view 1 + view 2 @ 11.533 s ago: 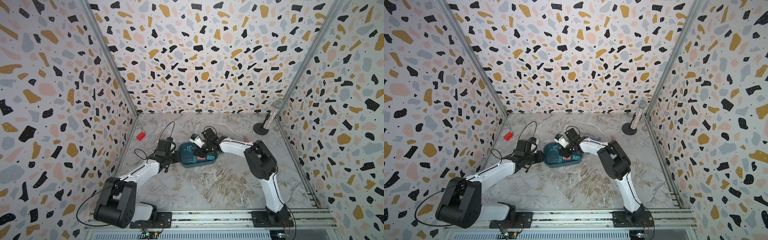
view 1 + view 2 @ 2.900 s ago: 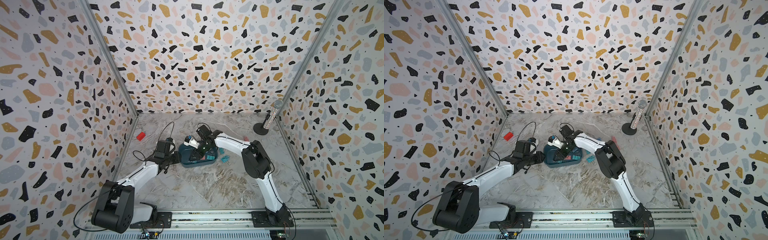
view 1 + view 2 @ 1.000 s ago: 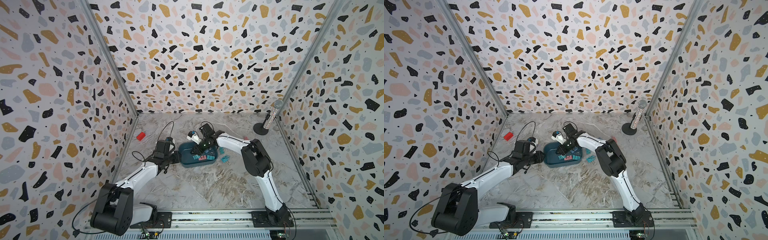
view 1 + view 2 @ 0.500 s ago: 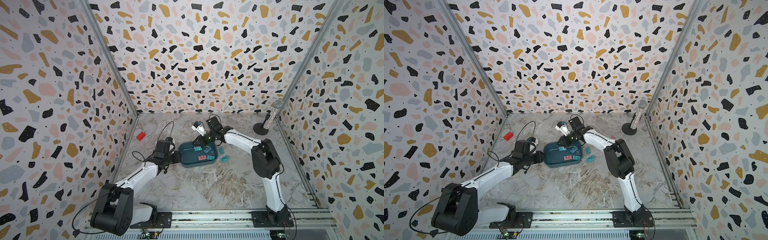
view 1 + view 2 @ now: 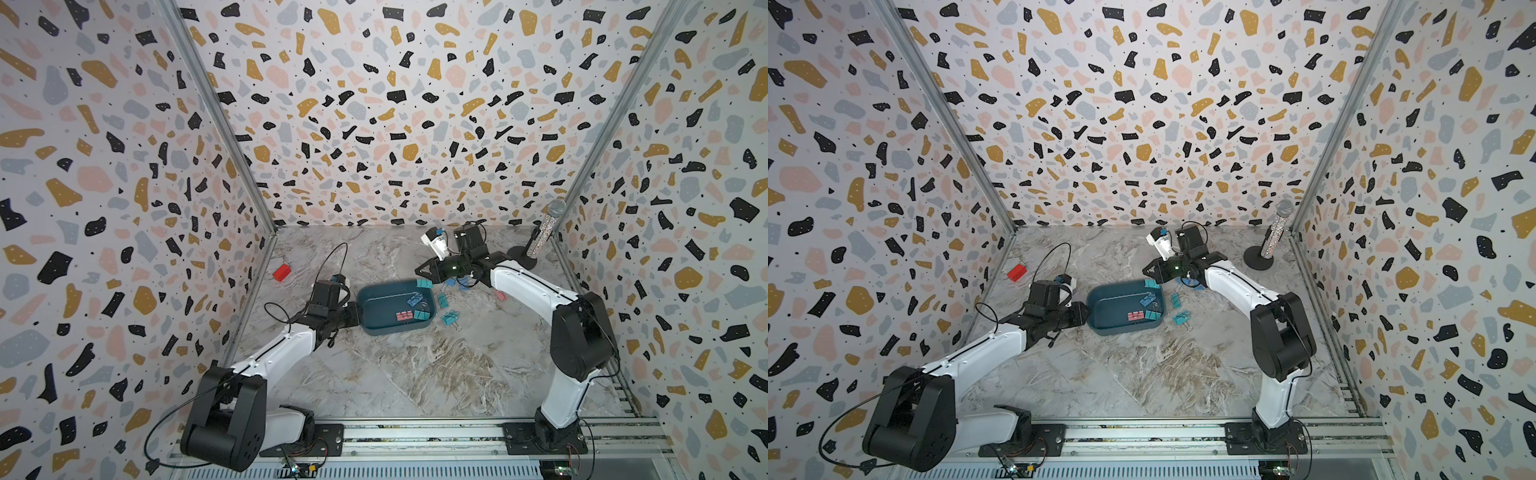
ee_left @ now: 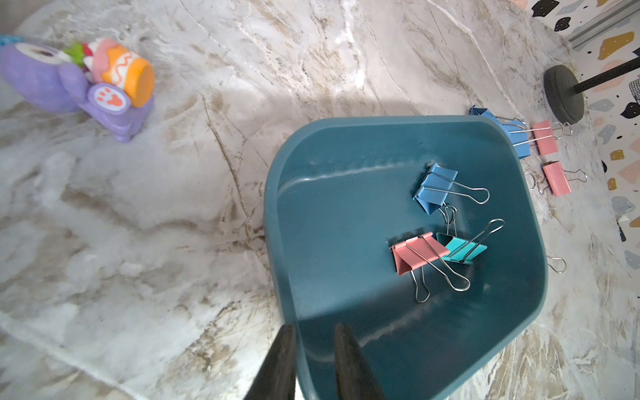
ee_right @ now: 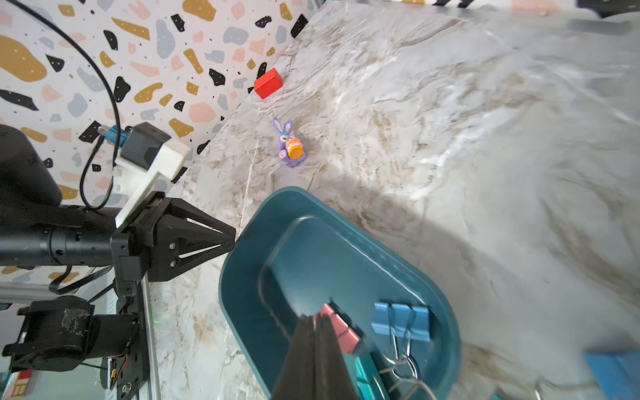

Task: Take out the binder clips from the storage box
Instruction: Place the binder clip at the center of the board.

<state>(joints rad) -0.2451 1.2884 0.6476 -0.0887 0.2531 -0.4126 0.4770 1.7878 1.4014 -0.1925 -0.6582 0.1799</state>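
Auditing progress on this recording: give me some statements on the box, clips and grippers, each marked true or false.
1. The left gripper has its fingers closed on the rim of the storage box. True.
2. The storage box is empty. False: a blue clip, a pink clip and a teal clip lie in it.
3. The red block lies in the box. False: it sits on the table, apart from the box.
4. Several binder clips lie on the table outside the box. True.
5. The right gripper has its fingers spread wide. False: they are shut.
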